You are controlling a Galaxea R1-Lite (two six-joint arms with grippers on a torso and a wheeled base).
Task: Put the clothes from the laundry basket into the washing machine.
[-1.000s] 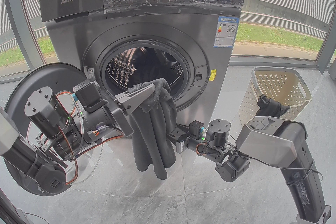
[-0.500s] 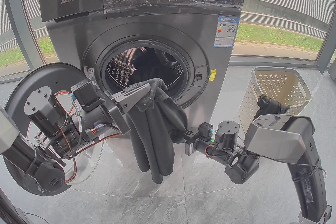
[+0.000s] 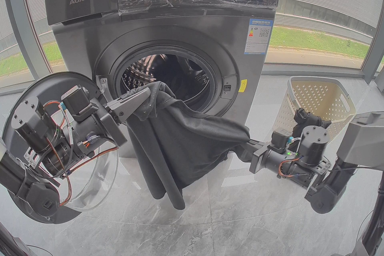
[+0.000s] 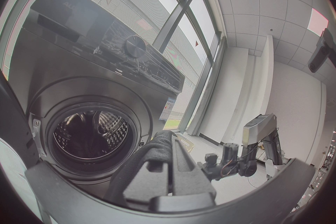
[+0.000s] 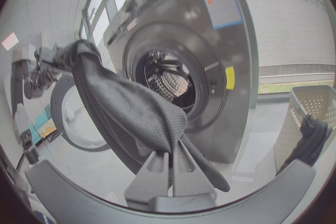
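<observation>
Laundry basket (image 3: 320, 97) — dark cloth (image 3: 305, 117) over rim.

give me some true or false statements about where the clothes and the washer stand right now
1. The left end effector and the right end effector both grip the dark garment, which is stretched between them. True.
2. The washing machine door is closed. False: it is swung open on the robot's left.
3. The dark garment lies inside the drum. False: it hangs outside, in front of the opening, above the floor.
4. Another dark piece of clothing hangs over the rim of the laundry basket. True.
</observation>
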